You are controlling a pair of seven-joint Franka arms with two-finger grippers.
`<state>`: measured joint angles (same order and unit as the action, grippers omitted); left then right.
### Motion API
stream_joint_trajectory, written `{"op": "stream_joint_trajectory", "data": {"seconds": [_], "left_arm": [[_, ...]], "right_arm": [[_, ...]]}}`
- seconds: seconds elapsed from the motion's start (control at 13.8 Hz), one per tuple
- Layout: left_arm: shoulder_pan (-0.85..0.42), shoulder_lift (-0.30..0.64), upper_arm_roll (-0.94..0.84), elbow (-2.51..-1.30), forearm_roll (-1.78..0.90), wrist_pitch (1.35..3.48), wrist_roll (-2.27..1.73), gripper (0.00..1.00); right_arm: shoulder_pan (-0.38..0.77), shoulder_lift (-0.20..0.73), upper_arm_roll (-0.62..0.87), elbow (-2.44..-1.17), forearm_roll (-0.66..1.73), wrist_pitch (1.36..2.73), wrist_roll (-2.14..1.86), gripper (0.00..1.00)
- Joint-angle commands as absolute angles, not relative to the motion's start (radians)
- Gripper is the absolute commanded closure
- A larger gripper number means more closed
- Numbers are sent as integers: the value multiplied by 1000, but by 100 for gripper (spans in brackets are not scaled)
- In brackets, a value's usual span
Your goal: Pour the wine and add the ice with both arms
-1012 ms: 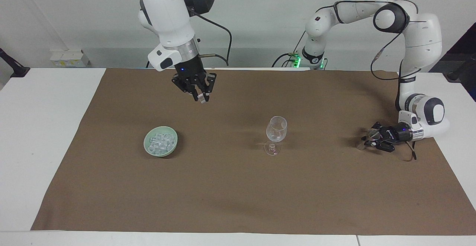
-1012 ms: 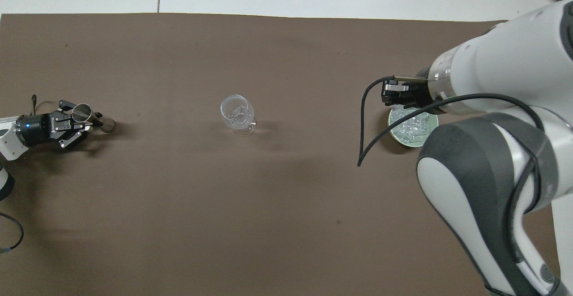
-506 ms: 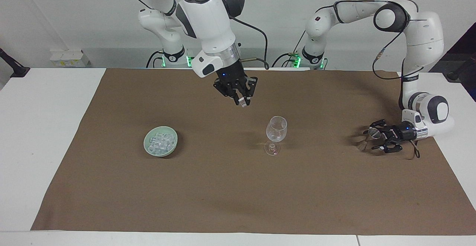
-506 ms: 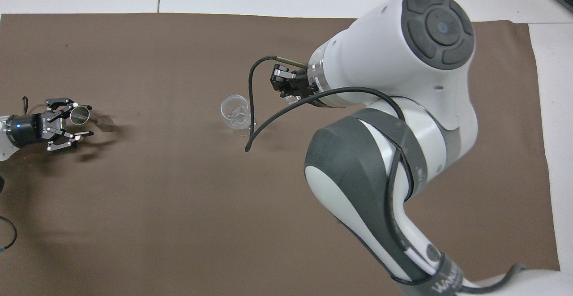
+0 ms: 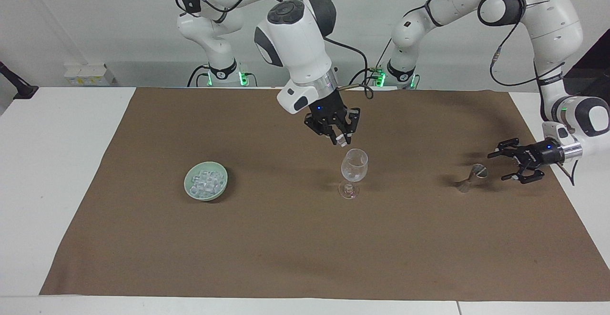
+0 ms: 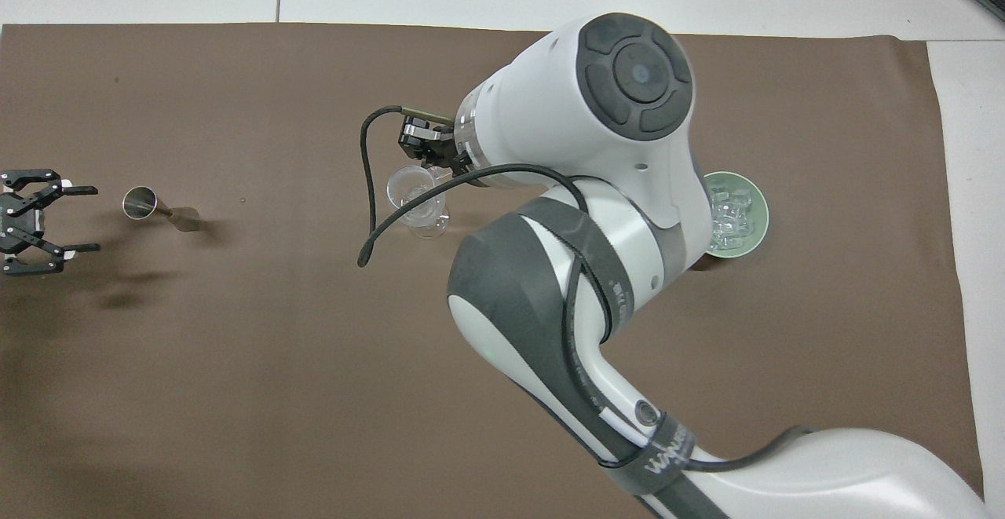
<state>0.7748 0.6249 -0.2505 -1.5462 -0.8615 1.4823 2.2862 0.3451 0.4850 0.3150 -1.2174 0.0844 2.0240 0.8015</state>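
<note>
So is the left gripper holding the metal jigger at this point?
No: in the facing view the left gripper stands open beside the jigger, which rests on the brown cloth, apart from its fingers.

Two arms (image 5: 305, 43), one stemmed glass (image 5: 354, 167), one green bowl (image 5: 206, 187), one metal jigger (image 5: 472, 177), one brown mat (image 5: 305, 238)

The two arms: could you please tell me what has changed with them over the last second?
The right gripper, shut on an ice cube, swung from near the green bowl to just over the wine glass. The left gripper opened, let go of the metal jigger and drew back toward its end of the table. Bowl, glass and jigger stayed put.
</note>
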Motion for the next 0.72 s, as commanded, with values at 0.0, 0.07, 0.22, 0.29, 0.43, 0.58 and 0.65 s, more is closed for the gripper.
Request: {"op": "stream_joint_trajectory", "data": {"seconds": [0.0, 0.07, 0.22, 0.29, 0.43, 0.58, 0.65], "left_arm": [[733, 549, -242, -1543, -824, 1441, 2127, 14], [714, 523, -239, -1543, -816, 1415, 2059, 14], [681, 445, -238, -1542, -770, 1423, 1967, 14], [664, 398, -238, -1542, -753, 1425, 1923, 14], [625, 329, -238, -1525, -686, 1440, 1812, 14], [589, 269, -236, -1488, -599, 1454, 1708, 14], [583, 246, -236, -1464, -547, 1453, 1644, 14]], "right_arm": [[364, 535, 314, -1181, 31, 2069, 825, 100], [373, 548, 314, -1183, 23, 2089, 827, 100], [390, 563, 316, -1190, -7, 2105, 845, 100], [393, 566, 321, -1203, -30, 2111, 847, 100], [393, 569, 321, -1210, -43, 2125, 845, 100], [403, 583, 321, -1210, -58, 2126, 845, 100], [405, 583, 322, -1210, -72, 2126, 844, 100]]}}
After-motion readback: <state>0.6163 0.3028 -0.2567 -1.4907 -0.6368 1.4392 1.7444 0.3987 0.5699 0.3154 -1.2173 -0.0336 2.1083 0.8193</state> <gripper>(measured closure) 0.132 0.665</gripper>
